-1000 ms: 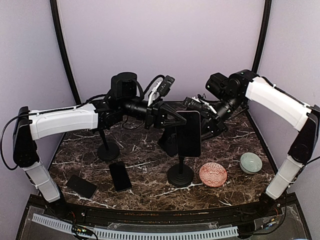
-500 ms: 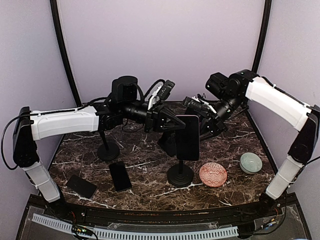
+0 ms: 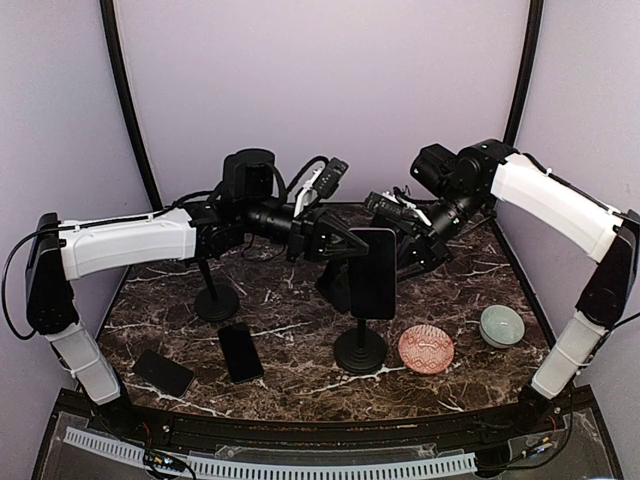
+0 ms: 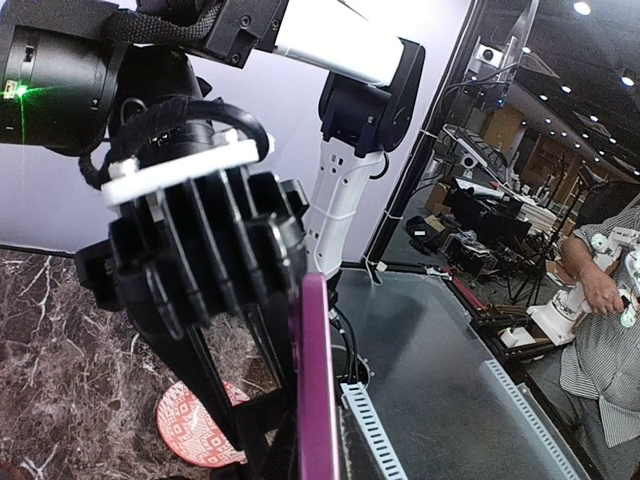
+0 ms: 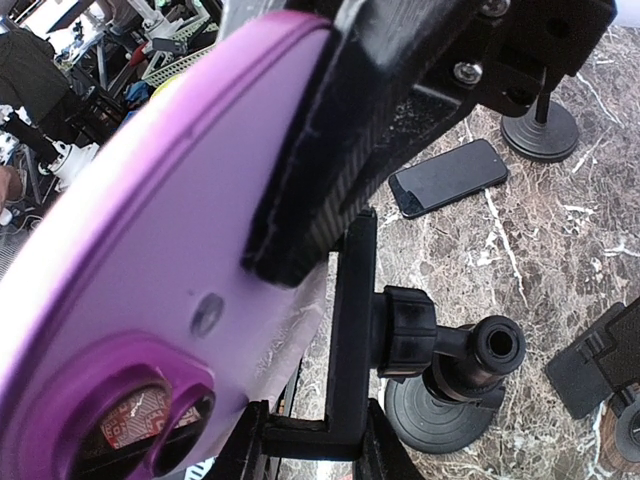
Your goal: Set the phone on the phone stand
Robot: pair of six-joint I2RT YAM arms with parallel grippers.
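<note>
Our right gripper point(image 3: 402, 248) is clamped on the phone point(image 3: 372, 272) stand. The left gripper point(image 3: 338, 243), jaws closed on the phone, sits at its left edge. Over the last second the phone has eased down and leftward at frame centre, toward the phone stand point(image 3: 360, 348); we judge seating close. At lower right, the pink dish point(image 3: 426, 347) and green bowl point(image 3: 501, 325) hold nothing.

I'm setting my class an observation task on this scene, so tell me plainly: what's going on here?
Two robot arms meet over the middle of the table. The left gripper holds a purple-backed phone upright at the cradle of a phone stand. The right gripper holds the stand. Whether the phone is fully seated is unclear. A spare phone lies flat nearby.
</note>
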